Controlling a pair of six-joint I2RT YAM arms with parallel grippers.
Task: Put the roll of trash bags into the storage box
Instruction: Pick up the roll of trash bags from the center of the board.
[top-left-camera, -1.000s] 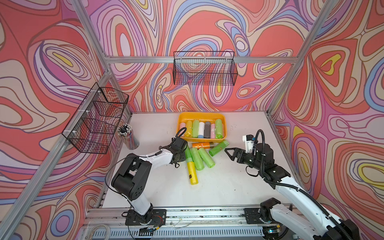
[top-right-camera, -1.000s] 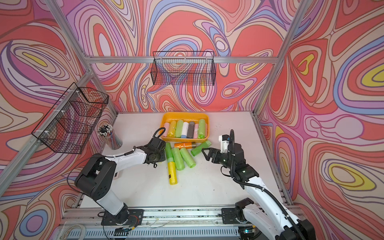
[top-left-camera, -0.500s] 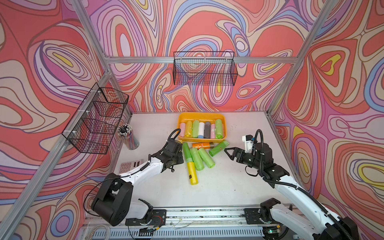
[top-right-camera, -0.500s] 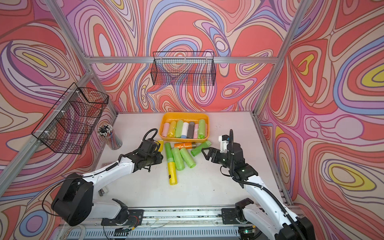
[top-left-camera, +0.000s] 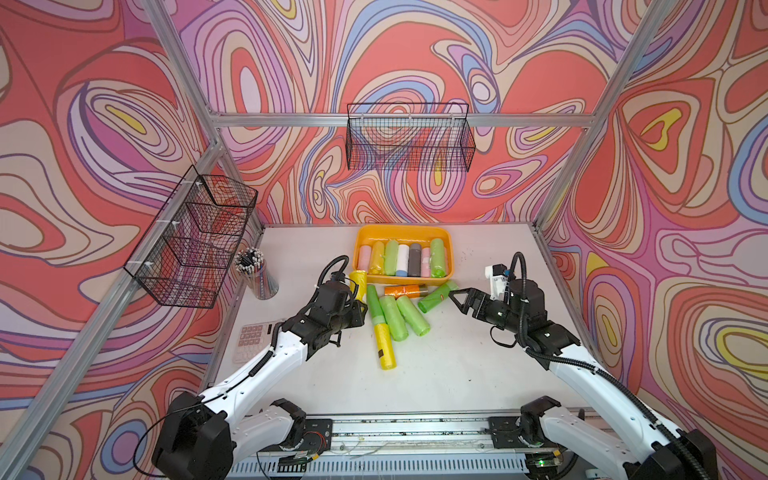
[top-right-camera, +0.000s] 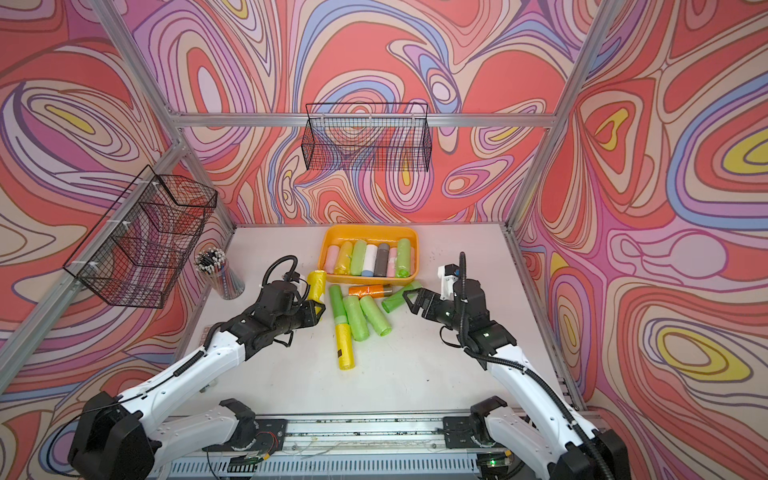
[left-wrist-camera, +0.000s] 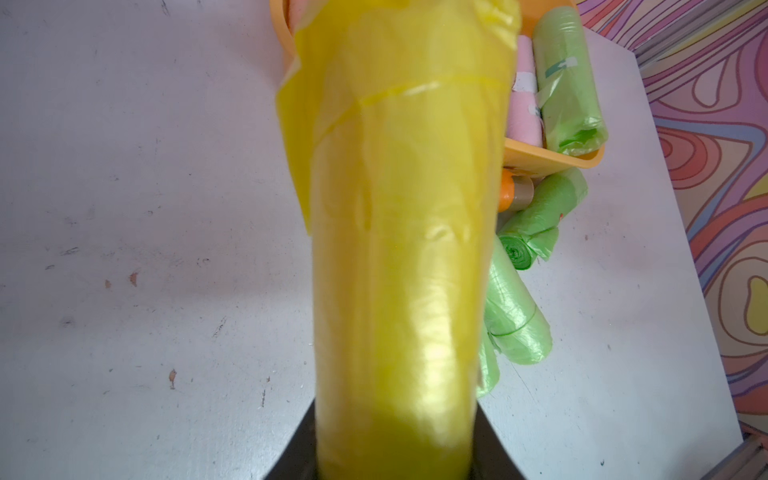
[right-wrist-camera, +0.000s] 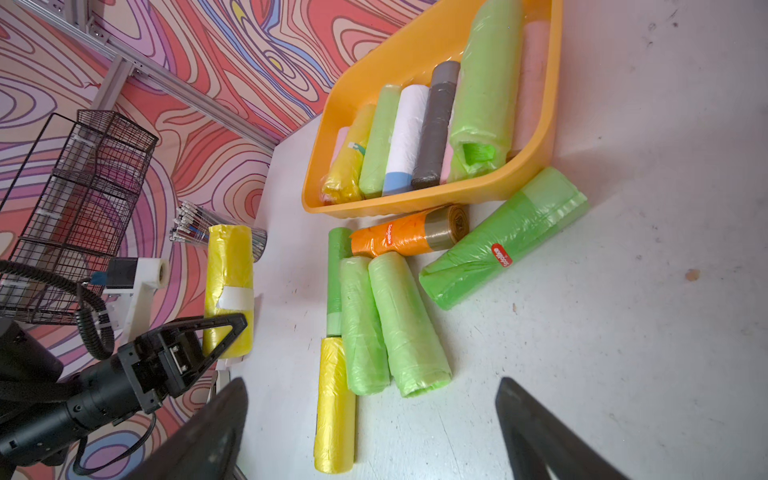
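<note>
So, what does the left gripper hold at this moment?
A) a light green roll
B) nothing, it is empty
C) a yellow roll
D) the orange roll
C: the left gripper is closed on one end of the yellow roll, and this roll fills the middle of the left wrist view.

Back wall: black wire basket (top-left-camera: 409, 143) hung from the metal rail. Left wall: second wire basket (top-left-camera: 191, 241), split into compartments. Below it, a cup of pencils (top-left-camera: 259, 276) upright on the white table (top-left-camera: 457, 365). Nearer the front, a pale calculator (top-left-camera: 255, 337), partly hidden. Walls swirl-patterned.
</note>
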